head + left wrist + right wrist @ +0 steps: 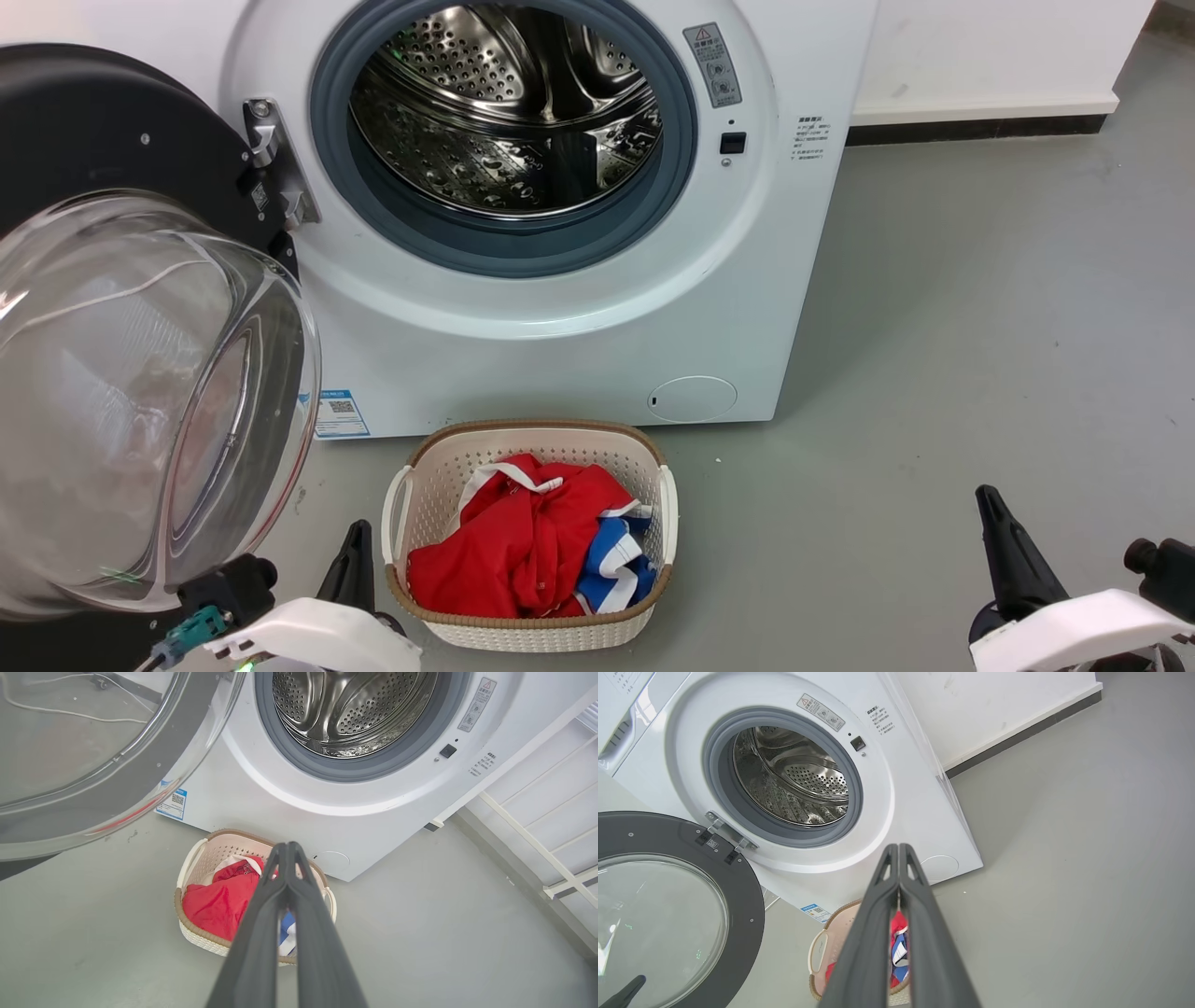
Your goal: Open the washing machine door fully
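Observation:
The white washing machine [560, 345] stands ahead with its steel drum [504, 112] exposed. The washing machine door [93, 131] is swung wide out to the left on its hinge [275, 168], and its clear glass bowl [140, 392] bulges toward me. The door's dark rim [738, 896] and the glass [93, 742] also show in the wrist views. My left gripper [353, 551] sits low beside the bowl's lower edge, shut and empty [287, 848]. My right gripper [994, 509] hovers over the floor at the far right, shut on nothing [898, 848]. Neither touches the door.
A cream laundry basket [411, 485] holding red and blue clothes [523, 541] stands on the grey floor [934, 373] just before the machine. A white wall with a dark baseboard [971, 129] runs behind on the right. A white rack [537, 849] stands beside the machine.

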You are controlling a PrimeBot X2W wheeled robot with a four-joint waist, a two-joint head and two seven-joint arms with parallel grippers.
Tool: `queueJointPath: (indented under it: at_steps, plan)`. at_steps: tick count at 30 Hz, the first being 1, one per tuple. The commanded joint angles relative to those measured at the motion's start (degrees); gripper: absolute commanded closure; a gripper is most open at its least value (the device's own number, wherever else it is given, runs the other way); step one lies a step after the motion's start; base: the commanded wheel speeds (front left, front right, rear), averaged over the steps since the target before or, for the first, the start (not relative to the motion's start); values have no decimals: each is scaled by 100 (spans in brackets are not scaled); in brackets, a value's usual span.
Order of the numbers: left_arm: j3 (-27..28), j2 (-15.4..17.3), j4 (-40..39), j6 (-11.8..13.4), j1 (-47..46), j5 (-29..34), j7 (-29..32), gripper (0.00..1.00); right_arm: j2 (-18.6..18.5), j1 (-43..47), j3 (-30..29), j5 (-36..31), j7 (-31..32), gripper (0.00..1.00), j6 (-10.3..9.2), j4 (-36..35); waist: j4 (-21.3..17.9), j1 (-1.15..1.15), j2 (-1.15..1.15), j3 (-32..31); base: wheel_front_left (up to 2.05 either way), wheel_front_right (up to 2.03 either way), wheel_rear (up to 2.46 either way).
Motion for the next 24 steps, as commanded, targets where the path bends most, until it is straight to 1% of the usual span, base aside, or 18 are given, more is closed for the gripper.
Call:
queueJointPath:
  at_steps: [1, 24]
  plan:
    - [102, 10, -43, -58, -173, -153, 24, 100, 0, -178, -17, 192, 27, 100, 0, -35, 3, 0, 0, 1, 0, 0, 0]
    - [706, -313, 121, -631, -345, -1661, 403, 100, 16, -464, -92, 2014, 189, 100, 0, 280, 72, 0, 0, 22, 0, 0, 0]
